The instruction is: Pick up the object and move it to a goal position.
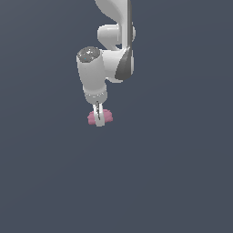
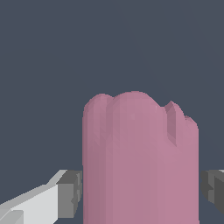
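Showing plain dark slate-blue surface all round, no room features visible. Blob (image 1: 106,117) sits low between gripper (image 1: 98,119) fingers, pink showing either side of them in exterior view. Pads (image 2: 70,194) flush against both blob (image 2: 140,162) flanks in wrist view: closed on blob.

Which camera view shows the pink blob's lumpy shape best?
The wrist view: the pink blob fills the frame between the gripper's grey fingers, its ridges clear. The exterior view shows only a small pink patch partly hidden behind the gripper.
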Action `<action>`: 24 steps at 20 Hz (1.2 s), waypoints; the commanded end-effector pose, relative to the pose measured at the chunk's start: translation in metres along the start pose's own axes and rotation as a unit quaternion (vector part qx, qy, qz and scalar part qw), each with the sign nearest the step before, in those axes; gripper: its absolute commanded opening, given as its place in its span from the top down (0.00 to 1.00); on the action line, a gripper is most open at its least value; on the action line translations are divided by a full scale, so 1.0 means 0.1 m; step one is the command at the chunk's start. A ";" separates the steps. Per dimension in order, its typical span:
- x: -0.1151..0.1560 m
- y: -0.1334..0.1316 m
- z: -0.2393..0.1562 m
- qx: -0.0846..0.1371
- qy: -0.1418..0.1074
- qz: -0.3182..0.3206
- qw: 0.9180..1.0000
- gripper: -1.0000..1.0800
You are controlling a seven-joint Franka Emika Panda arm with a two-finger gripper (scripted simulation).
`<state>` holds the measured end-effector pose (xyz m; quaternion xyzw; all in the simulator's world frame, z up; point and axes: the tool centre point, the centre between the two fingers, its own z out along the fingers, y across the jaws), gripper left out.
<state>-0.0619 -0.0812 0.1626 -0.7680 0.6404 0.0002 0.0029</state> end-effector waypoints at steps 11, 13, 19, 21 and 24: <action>-0.41 0.44 -0.74 -0.001 0.002 0.000 1.000 1.00; -0.46 0.49 -0.83 -0.002 0.003 0.000 1.000 1.00; -0.55 0.58 -1.00 -0.002 0.003 0.000 1.000 1.00; -0.57 0.59 -1.03 -0.002 0.003 0.000 1.000 1.00; -0.58 0.60 -1.05 -0.002 0.003 0.000 1.000 1.00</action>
